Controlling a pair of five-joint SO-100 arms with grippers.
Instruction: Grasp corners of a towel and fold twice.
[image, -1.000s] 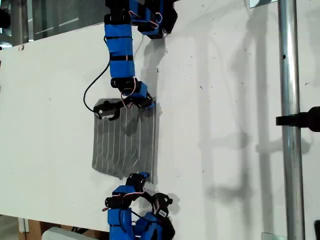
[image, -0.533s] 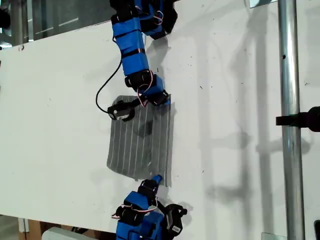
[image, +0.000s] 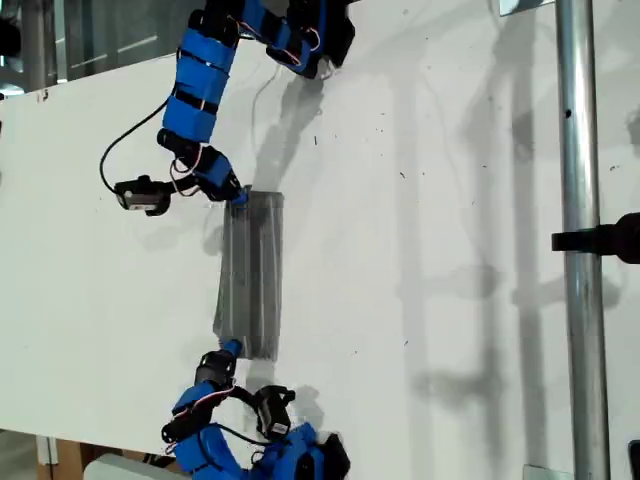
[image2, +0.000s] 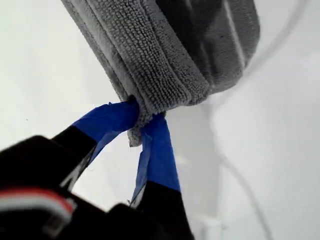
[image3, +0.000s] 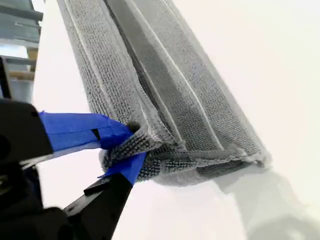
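Towel lies on the white table as a narrow doubled strip, running between the two arms in the exterior view. Each gripper is clamped on an end of it: my first gripper pinches stacked layers at a corner, and my second gripper bites a bunched corner too. Which arm in the exterior view is which, I cannot tell. The cloth looks soft, light and limp, with a looped pile that should not slip easily between taped jaws. It will sag and crease wherever unsupported, so corners, with both layers caught together, seem the right place to hold.
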